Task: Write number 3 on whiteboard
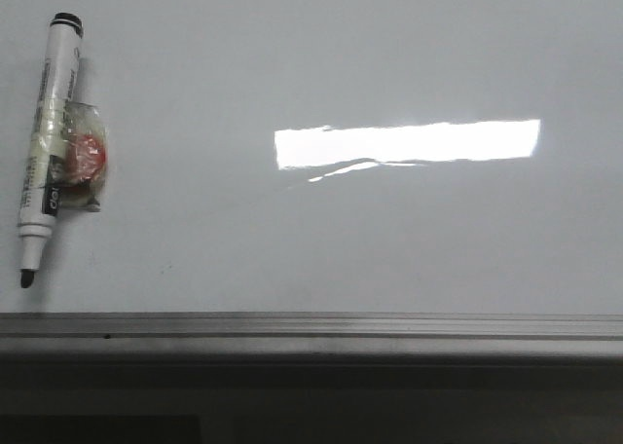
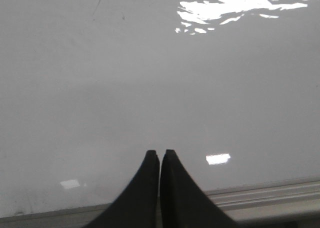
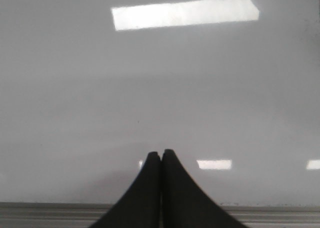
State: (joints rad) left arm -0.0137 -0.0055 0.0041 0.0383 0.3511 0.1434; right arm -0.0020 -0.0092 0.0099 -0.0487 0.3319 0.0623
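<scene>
both black grippers, left (image 2: 160, 153) and right (image 3: 161, 152), are closed on nothing above the glossy pale grey whiteboard (image 1: 389, 240), its white black-capped marker pen (image 1: 47, 142) lying untouched.

Open whiteboard (image 1: 389, 240) right of far-left marker (image 1: 47, 142)

Only the finger ends of each arm show, in the wrist views. Left gripper (image 2: 160, 153): two matte black fingers (image 2: 142, 193), wide at the base, curving inward to narrow blunt squared tips, thin seam between them. Right gripper (image 3: 160, 153): same build, matte black fingers (image 3: 185, 198), smooth flared outer edges, flat small tips. No screws, cables or markings visible on either. Front view shows no robot parts.
</scene>
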